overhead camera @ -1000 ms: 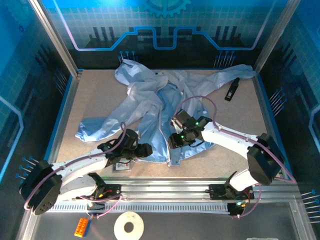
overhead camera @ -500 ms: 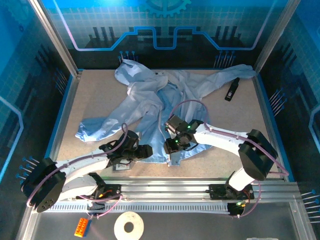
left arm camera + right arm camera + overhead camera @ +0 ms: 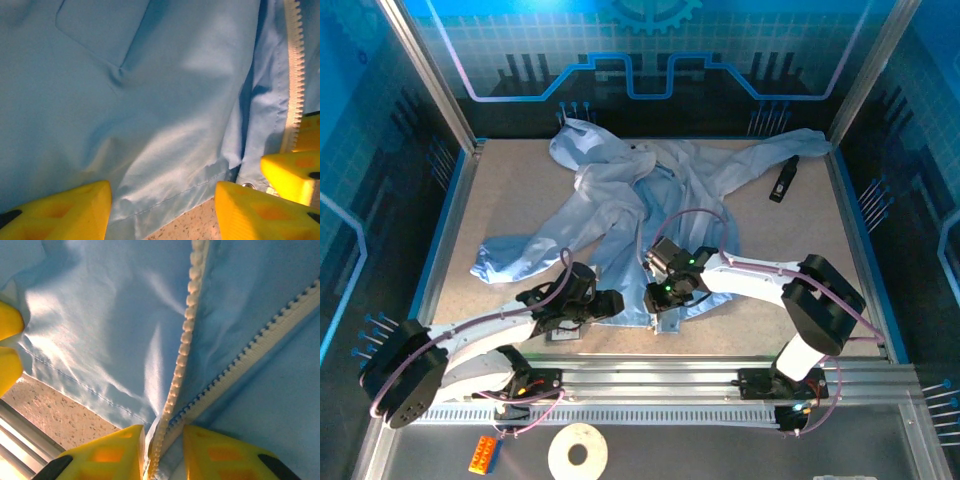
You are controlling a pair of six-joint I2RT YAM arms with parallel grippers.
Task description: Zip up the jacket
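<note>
Early step, by the look of it: seating the zipper's bottom end, no upward pull yet. Large light-blue crinkly fabric jacket [image 3: 620,215] spread ahead of both tools, hem nearest. Right gripper [image 3: 164,440] narrow, still closing on the jacket at the junction of two pale toothed zipper rows [image 3: 187,330]. Left gripper [image 3: 162,200] wide, holding nothing, over the hem just beside it. Next, probably: clamp the hem with the left (as an anchor), then draw along the teeth. From the right wrist, rows diverging unjoined ahead of the fingers; from overhead, teeth too small to read.
</note>
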